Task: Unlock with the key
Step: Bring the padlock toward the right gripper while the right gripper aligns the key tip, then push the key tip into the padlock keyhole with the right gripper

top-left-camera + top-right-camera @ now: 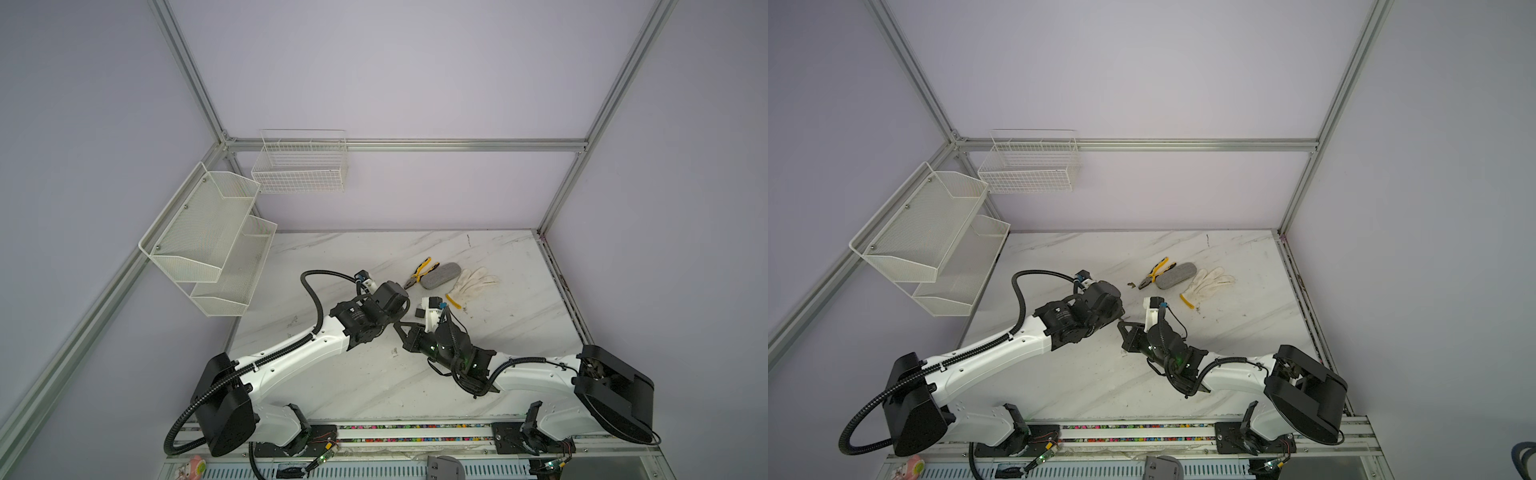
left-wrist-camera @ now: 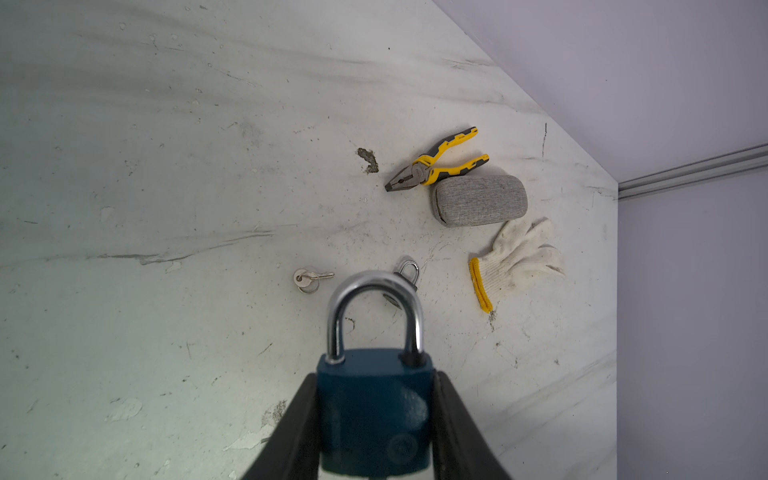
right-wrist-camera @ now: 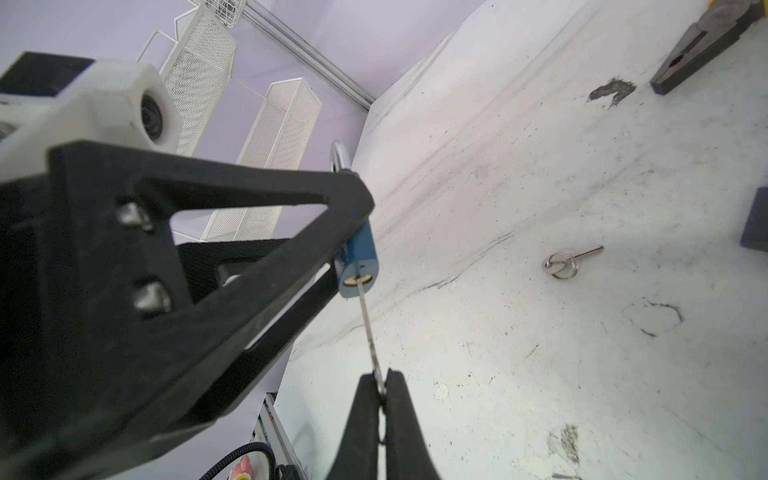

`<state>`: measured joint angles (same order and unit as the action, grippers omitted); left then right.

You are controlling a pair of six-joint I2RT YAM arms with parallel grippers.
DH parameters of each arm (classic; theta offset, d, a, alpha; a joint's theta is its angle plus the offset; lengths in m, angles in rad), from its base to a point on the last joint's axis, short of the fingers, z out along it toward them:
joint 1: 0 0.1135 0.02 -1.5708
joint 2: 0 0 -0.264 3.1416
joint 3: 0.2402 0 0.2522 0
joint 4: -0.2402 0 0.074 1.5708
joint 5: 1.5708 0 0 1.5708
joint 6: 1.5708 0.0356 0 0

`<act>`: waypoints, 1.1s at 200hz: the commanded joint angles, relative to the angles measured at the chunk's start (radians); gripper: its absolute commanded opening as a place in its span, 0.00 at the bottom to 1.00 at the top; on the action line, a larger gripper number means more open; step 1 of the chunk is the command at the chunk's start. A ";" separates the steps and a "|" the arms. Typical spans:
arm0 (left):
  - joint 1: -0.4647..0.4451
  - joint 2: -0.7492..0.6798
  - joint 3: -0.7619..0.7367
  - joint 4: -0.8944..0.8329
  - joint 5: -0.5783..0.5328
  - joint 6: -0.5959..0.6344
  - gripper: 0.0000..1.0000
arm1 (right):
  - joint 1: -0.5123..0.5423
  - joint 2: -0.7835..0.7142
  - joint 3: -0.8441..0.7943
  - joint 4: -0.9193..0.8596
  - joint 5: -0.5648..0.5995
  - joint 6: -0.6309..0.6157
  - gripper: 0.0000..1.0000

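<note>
A blue padlock (image 2: pixel 374 415) with a silver shackle (image 2: pixel 374 291) is held off the marble table, and my left gripper (image 2: pixel 375 376) is shut on the sides of its body. In the right wrist view the padlock (image 3: pixel 360 253) shows its underside with the brass keyway. My right gripper (image 3: pixel 381 378) is shut on the head of a slim silver key (image 3: pixel 368 324). The key's tip sits at the keyway. In both top views the two grippers meet near mid-table, with the right gripper (image 1: pixel 400 332) (image 1: pixel 1124 332) low beside the left wrist.
A second key on a ring (image 2: pixel 307 280) (image 3: pixel 561 264) lies on the table, and a small padlock (image 2: pixel 409 270) lies behind the shackle. Yellow pliers (image 1: pixel 419 272), a grey case (image 1: pixel 440 275) and a white glove (image 1: pixel 473 282) lie farther back. Mesh shelves (image 1: pixel 208 241) and a wire basket (image 1: pixel 299 166) hang at the left.
</note>
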<state>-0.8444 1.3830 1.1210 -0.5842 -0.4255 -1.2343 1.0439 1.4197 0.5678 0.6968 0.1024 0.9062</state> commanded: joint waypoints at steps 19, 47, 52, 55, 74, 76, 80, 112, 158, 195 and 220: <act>0.004 -0.024 -0.018 0.052 -0.002 0.020 0.00 | 0.005 0.004 0.038 -0.011 0.033 -0.018 0.00; 0.005 -0.025 -0.023 0.052 0.004 0.021 0.00 | 0.005 -0.004 0.055 -0.056 0.047 -0.023 0.00; 0.003 -0.027 -0.023 0.051 0.005 0.024 0.00 | 0.005 -0.008 0.055 -0.058 0.051 -0.024 0.00; 0.002 -0.026 -0.024 0.052 0.005 0.027 0.00 | 0.005 -0.011 0.057 -0.061 0.053 -0.023 0.00; 0.002 -0.030 -0.033 0.050 0.009 0.036 0.00 | 0.005 -0.023 0.068 -0.106 0.071 -0.017 0.00; 0.001 -0.030 -0.034 0.050 0.010 0.037 0.00 | 0.005 -0.025 0.068 -0.108 0.074 -0.019 0.00; 0.000 -0.031 -0.035 0.050 0.011 0.040 0.00 | 0.005 -0.029 0.068 -0.113 0.078 -0.020 0.00; -0.003 -0.025 -0.032 0.030 0.019 0.071 0.00 | 0.004 -0.041 0.064 -0.117 0.072 -0.038 0.00; -0.016 -0.035 -0.041 0.021 0.033 0.085 0.00 | -0.001 -0.096 0.073 -0.114 0.013 -0.065 0.00; -0.028 -0.046 -0.034 0.033 0.065 0.079 0.00 | -0.002 -0.079 0.099 -0.121 -0.005 -0.069 0.00; -0.031 -0.058 -0.036 0.052 0.077 0.070 0.00 | -0.002 -0.051 0.102 -0.093 -0.021 -0.055 0.00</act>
<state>-0.8600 1.3624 1.1145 -0.5652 -0.3882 -1.1812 1.0424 1.3602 0.6250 0.5350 0.1123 0.8543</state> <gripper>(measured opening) 0.363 0.065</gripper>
